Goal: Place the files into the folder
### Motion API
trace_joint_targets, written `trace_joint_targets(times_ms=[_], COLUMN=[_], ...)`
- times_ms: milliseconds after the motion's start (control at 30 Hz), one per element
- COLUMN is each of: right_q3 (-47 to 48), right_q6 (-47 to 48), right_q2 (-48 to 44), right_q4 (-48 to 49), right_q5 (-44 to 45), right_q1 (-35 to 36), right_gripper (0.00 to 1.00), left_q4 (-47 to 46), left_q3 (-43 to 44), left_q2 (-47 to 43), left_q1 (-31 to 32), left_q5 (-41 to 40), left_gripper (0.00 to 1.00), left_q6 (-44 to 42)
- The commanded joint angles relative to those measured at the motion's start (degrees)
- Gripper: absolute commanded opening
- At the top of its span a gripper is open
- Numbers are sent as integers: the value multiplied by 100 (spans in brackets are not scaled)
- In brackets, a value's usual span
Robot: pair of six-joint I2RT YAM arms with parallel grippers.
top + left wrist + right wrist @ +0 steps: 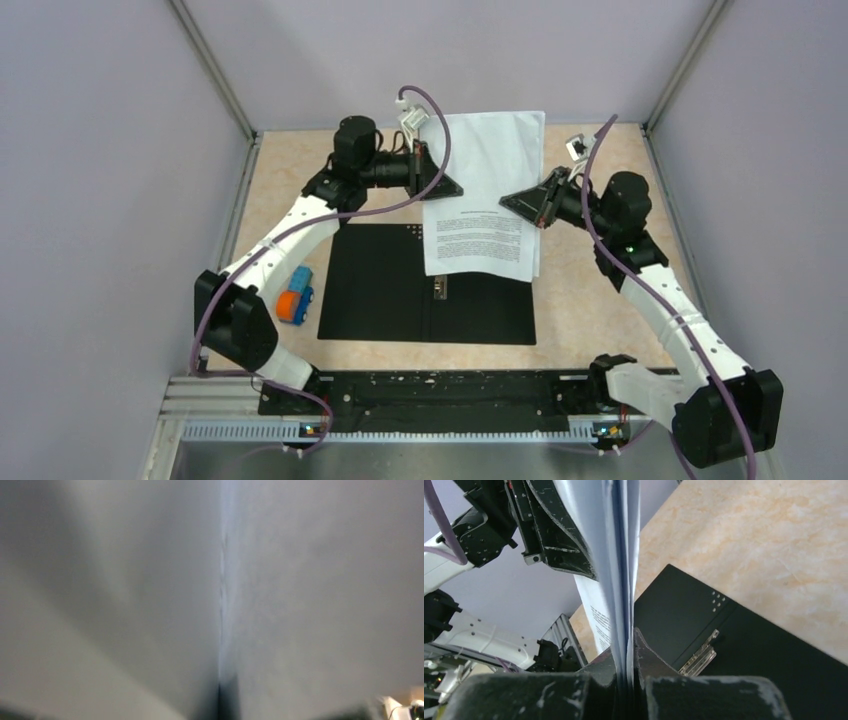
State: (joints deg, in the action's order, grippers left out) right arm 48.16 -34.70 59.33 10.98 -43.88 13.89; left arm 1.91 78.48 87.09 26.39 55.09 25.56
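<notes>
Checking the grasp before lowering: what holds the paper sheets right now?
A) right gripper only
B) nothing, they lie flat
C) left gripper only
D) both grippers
D: left gripper and right gripper each pinch a side edge of the files above the open folder.

Sheets (pixel 485 200): between your left pincer (pixel 432 178) and right pincer (pixel 528 203), one at each side edge.
Folder (pixel 380 280): on the table (pixel 290 170), below both pincers and nearer you, under the sheets' near end.
Clip (pixel 440 288): in the folder's middle, near side of your left pincer.
Toy (pixel 294 295): left of the folder, well apart from your left pincer.
</notes>
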Motion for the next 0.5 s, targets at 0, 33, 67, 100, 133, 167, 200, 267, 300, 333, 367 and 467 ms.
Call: trace_joint_targets(times_ms=[0,33,67,100,133,167,200,267,300,333,367,467], right_q3=[-154,-210,-279,-364,-452,-536,-629,-773,-840,-888,-966,-1066], right_q6=[-130,-99,-79,-49,-19,52,105,191,229,277,310,284], right_q2=[107,161,215,276,344,425,523,744,856,961,1079,1587], right_q4=[-637,-860,-1017,-1080,-1306,-1425,-1484,-1533,-1537,-1520,-1471,-1199], right_q5=[565,683,813,951,1107,1264,1416,1525,1595,1723,1796,1755], right_q1=[53,55,57,52,59,54,71,106,132,193,226,245], right_gripper=[0,0,0,0,0,0,0,0,0,0,0,0], left_q4=[429,573,733,843,929,1027,1061,1182,1260,1262,1253,1058], left_q3=[-102,-110,-113,-130,-153,-156,-174,-142,-118,-132,-158,-345], left_q2=[363,541,697,848,1021,1171,1327,1621,1757,1860,1946,2125], left_q1=[198,266,342,418,501,583,676,742,756,768,775,787], left_q5=[-959,-1205,-1485,-1695,-1910,-2207,-2373,-2700,-2841,-2997,-3155,-3346], left_gripper=[0,0,0,0,0,0,0,0,0,0,0,0], left_q6=[395,479,579,691,756,860,957,1046,1081,1113,1169,1330])
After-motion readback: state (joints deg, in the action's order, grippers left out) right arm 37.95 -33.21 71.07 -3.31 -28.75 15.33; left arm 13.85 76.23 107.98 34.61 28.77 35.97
